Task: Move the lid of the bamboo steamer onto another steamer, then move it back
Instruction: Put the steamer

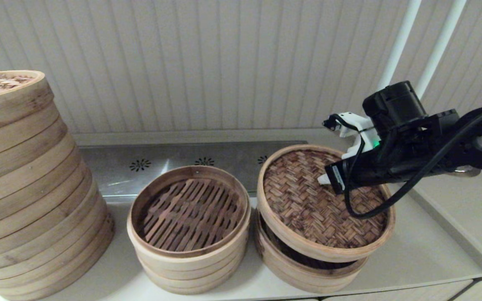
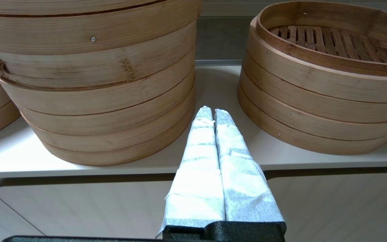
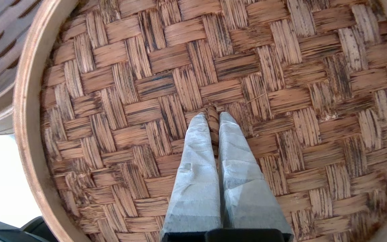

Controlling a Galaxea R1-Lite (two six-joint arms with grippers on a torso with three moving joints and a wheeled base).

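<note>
Leftmost stands the tall wide steamer (image 1: 27,188); the left gripper (image 2: 209,113) hangs parked before it, fingers pressed together, empty; next the open tiered steamer (image 1: 188,234); then the bamboo steamer lid (image 1: 322,200) — tilted over another steamer (image 1: 308,271) — with the right gripper (image 3: 213,116) pinching its woven centre, fingers nearly closed.

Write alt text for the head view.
The right hand pinches the centre of the lid, which sits tilted over a shallow steamer. An open steamer stands left of it, then a tall stack.
</note>
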